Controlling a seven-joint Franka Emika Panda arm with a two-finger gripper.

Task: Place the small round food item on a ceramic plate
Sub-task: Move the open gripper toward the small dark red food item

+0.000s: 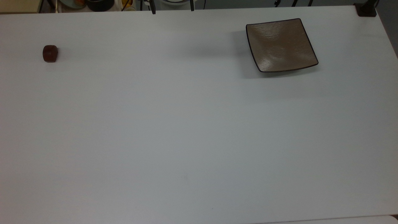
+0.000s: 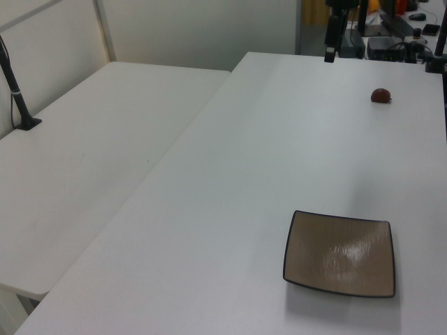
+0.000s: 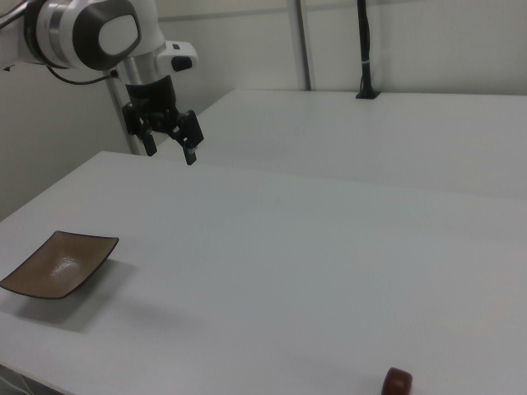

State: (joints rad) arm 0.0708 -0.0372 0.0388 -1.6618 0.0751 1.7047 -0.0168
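Right view: gripper (image 3: 170,151) is held high, pointing down, fingers spread, nothing gripped; ceramic plate (image 3: 58,264) sits below it, small round food item (image 3: 397,381) well apart.

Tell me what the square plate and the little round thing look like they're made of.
The plate: probably glazed ceramic, tan-brown, glossy with light glare, thin dark rim. The small round food item: dark reddish-brown with a smooth, slightly shiny skin; material unclear, possibly plastic or real food.

white table (image 2: 230,174) | second white table (image 2: 91,139) | pale wall (image 2: 202,28)
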